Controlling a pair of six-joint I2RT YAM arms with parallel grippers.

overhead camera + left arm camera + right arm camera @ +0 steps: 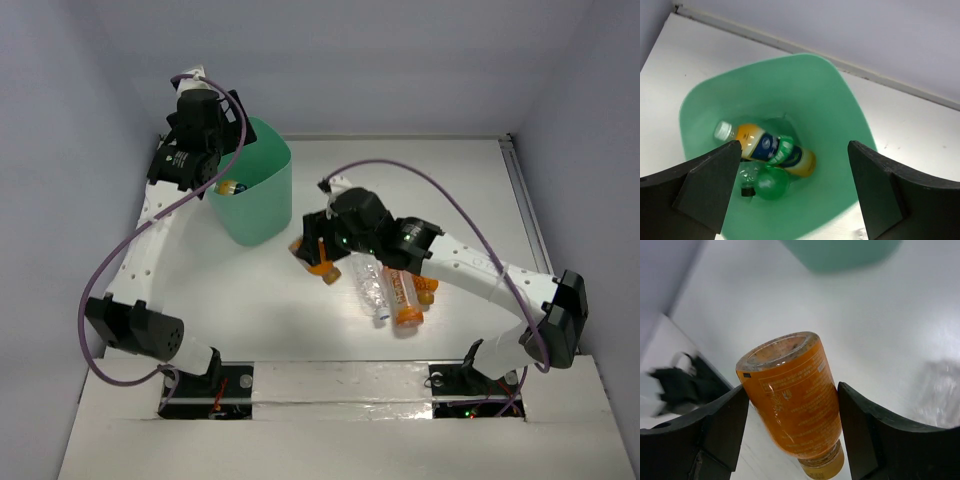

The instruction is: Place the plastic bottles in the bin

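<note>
My left gripper (794,150) (215,165) hangs open and empty over the mint-green bin (840,85) (262,205). At the bottom of the bin lie a blue-labelled orange bottle (765,147) and a green bottle (772,182). My right gripper (790,395) (318,252) is shut on a stubby orange bottle (795,405) (322,266), both fingers pressed against its sides, low over the table just right of the bin. A clear bottle (372,290), a white-labelled orange bottle (405,298) and another orange bottle (428,290) lie together on the table under the right arm.
White walls close the table at the back and on both sides. The left arm's purple cable (110,260) loops out to the left. The right arm (480,270) stretches across the lying bottles.
</note>
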